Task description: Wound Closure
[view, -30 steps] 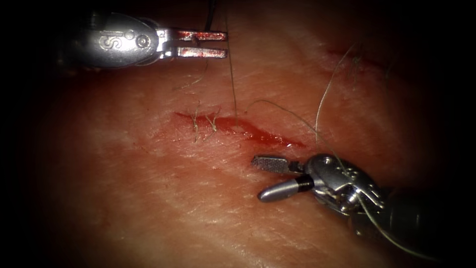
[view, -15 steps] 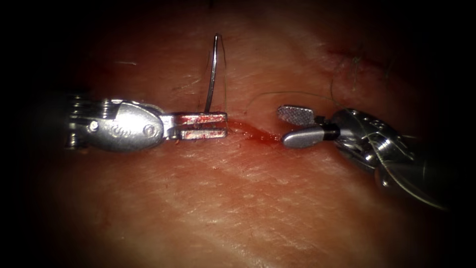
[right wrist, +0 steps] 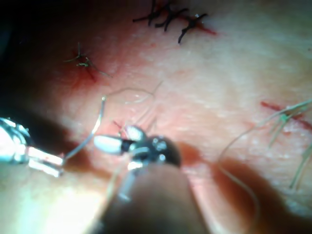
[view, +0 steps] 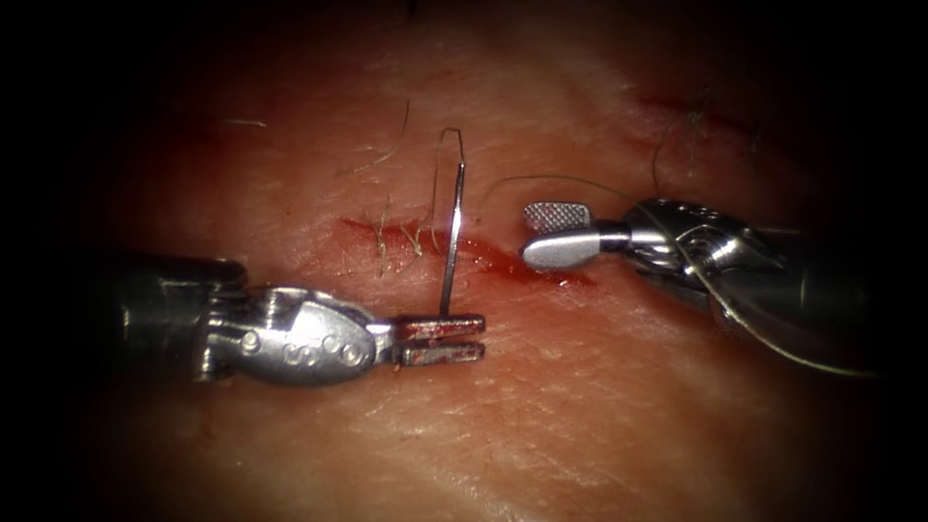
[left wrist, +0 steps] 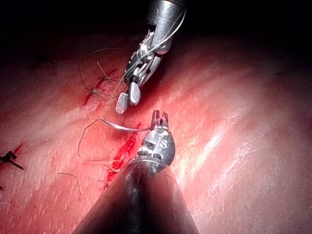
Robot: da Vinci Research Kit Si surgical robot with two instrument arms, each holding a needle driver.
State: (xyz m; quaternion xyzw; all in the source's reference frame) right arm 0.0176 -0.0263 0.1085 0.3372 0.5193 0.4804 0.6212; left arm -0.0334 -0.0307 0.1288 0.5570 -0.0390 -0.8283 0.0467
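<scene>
My left tool (view: 442,339) lies below the cut (view: 503,259), jaws shut on one end of the curved needle (view: 452,242). The needle stands up across the cut, free of the tissue (view: 541,425), and thread (view: 447,135) leaves its upper end. My right tool (view: 553,234) hovers at the cut's right end with open jaws that hold nothing. In the left wrist view the needle (left wrist: 122,126) juts sideways from my left tool (left wrist: 160,117), with the right tool (left wrist: 126,97) just beyond. The right wrist view has the right tool (right wrist: 117,139) beside the needle (right wrist: 95,124).
Two finished stitches with short cut ends (view: 396,240) sit on the cut's left part, with red fluid (view: 522,269) along its right part. Loose thread (view: 764,333) drapes over the right tool's wrist. A second small wound with thread ends (view: 688,116) lies at the upper right.
My left tool came down from the upper left with the needle, crossed the cut and now sits below it. The right tool rose from below the cut to its right end.
</scene>
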